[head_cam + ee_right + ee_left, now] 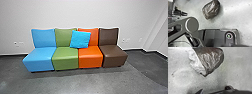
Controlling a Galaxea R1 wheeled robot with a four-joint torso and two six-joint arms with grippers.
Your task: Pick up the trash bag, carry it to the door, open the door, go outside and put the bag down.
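Note:
In the left wrist view a dark, shiny trash bag lies on the grey floor, with a pale, glossy patch along one side. The right wrist view has the same dark bag, crumpled and rounded, on the floor near the robot's base. A dark gripper, seemingly my left one, hangs apart from the bag there, with floor between them. Nothing touches the bag in either wrist view. How far either gripper stands open or shut is unclear.
Blue, green, orange and brown seats stand in a row before a white wall. A bright blue cushion leans across the middle backrests. The robot's dark base borders the floor near the bag.

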